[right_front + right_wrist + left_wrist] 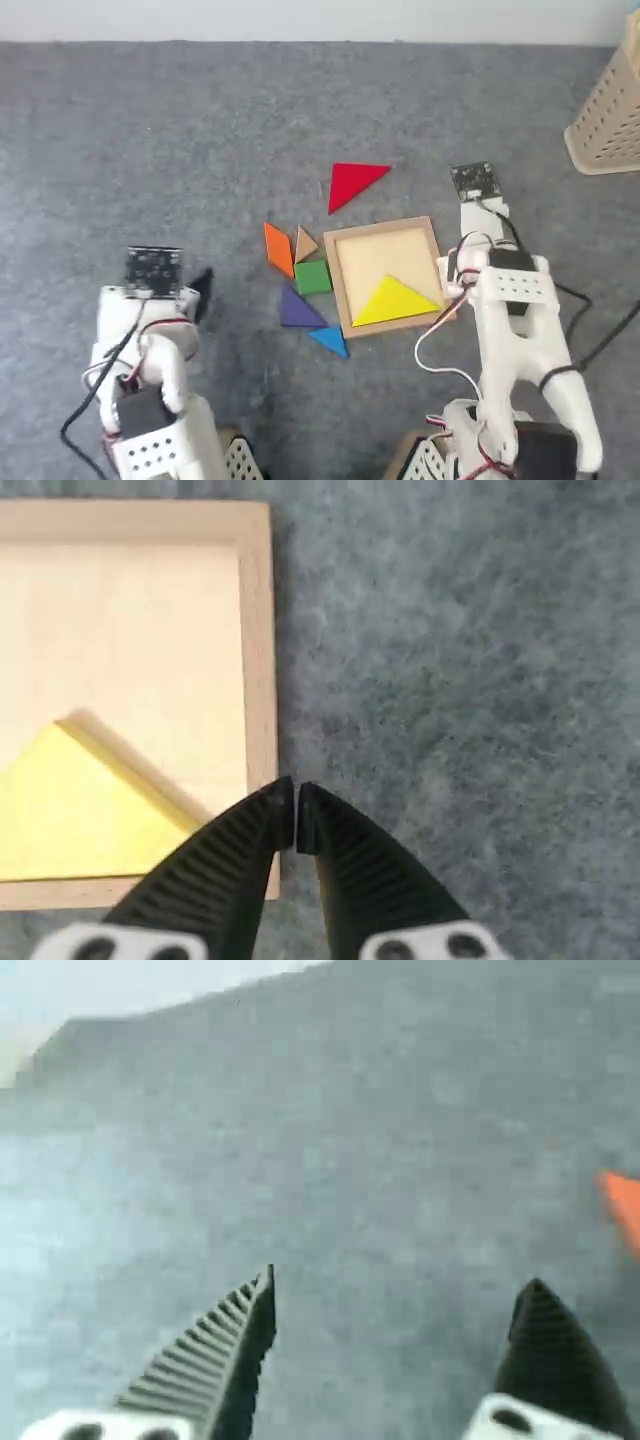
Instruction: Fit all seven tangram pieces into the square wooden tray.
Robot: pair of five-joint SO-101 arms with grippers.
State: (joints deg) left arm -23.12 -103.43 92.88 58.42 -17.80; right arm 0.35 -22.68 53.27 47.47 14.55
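Right claw (295, 805): I am holding it with its two tips pressed together and nothing between them, hovering over the right rim of the tray (255, 630) close to the near right corner.
Why shut: tips closed like this are making a narrow point – my guess is that it suits pushing a piece flush better than picking one up.
Left claw (400, 1290): I am keeping it spread wide and empty over bare grey carpet (150, 150), well to the left of the pieces (only an orange edge is peeking into its view).
Tray: it is lying flat on the carpet in the middle of the scene, turned slightly, between my two arms.
Yellow triangle (393, 302): it is lying inside the tray with its long side along the near rim and its point aiming at the middle – tucked to a rim, I judge, so the far half is left free for the other big triangle.
Red triangle (352, 183): it is lying just beyond the tray's far left corner, apart from it.
Loose cluster: the orange parallelogram (278, 249), tan triangle (304, 243), green square (312, 277), purple triangle (298, 309) and blue triangle (330, 340) are crowding along the tray's left rim, some touching each other.
Progress: one piece of seven is sitting in the tray, so I am judging the job barely begun.
Risk: the cluster is packed tight, so my fingers may be disturbing neighbours when I go for one.
Basket (610, 110): it is standing at the far right, well clear.
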